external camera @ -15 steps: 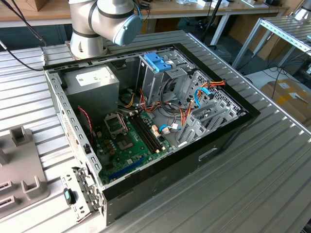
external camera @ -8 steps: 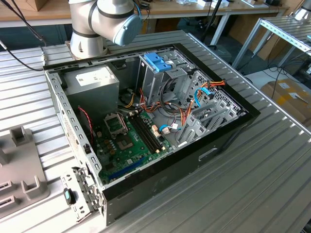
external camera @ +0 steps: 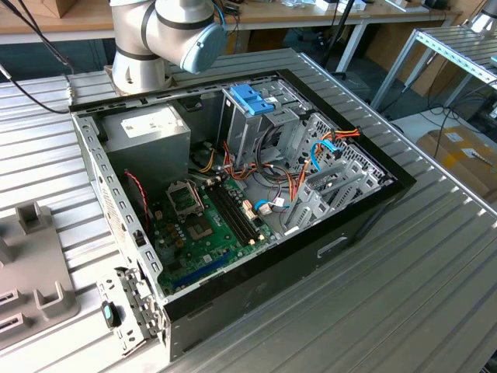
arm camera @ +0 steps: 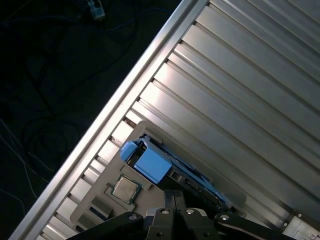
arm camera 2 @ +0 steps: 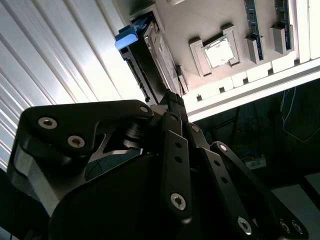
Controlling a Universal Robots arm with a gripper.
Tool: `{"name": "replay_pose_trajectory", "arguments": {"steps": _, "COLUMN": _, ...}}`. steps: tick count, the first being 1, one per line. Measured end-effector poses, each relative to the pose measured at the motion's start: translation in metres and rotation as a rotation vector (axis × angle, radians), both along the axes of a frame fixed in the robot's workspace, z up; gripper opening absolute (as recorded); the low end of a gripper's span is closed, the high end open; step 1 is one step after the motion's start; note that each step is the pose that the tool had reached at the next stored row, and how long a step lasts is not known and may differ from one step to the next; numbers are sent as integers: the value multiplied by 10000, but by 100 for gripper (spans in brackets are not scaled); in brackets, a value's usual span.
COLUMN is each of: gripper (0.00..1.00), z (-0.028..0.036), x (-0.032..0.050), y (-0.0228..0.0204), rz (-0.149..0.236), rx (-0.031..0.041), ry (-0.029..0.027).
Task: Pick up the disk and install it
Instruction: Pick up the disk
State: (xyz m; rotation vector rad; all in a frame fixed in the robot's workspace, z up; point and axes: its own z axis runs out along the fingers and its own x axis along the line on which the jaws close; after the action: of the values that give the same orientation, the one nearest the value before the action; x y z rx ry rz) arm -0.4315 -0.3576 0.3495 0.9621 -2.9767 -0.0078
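One disk (arm camera 2: 147,55) in light-blue rail, on edge in one grey holder plate (arm camera 2: 200,20) by the slatted table's (arm camera 2: 65,50) edge, one processor chip (arm camera 2: 218,52) beside it, one gripper (arm camera 2: 174,97) near the disk, jaws together

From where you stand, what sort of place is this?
Probably a robotics lab or workshop for computer assembly. A robot arm stands on a ribbed metal table beside an open computer case with its motherboard bare. Workbenches and a cardboard box stand around it.

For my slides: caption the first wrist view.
Gripper at the disk, standing on edge in a grey fixture atop the table.
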Motion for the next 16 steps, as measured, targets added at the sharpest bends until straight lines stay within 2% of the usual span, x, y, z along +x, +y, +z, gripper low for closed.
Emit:
{"name": "replay_pose_trajectory", "arguments": {"steps": 11, "gripper": 11, "z": 0, "x": 0, "y": 0, "rz": 11, "rx": -4, "ry": 0}}
{"name": "replay_pose_trajectory", "arguments": {"steps": 16, "gripper": 11, "z": 0, "x": 0, "y": 0, "rz": 156, "rx": -3, "ry": 0}}
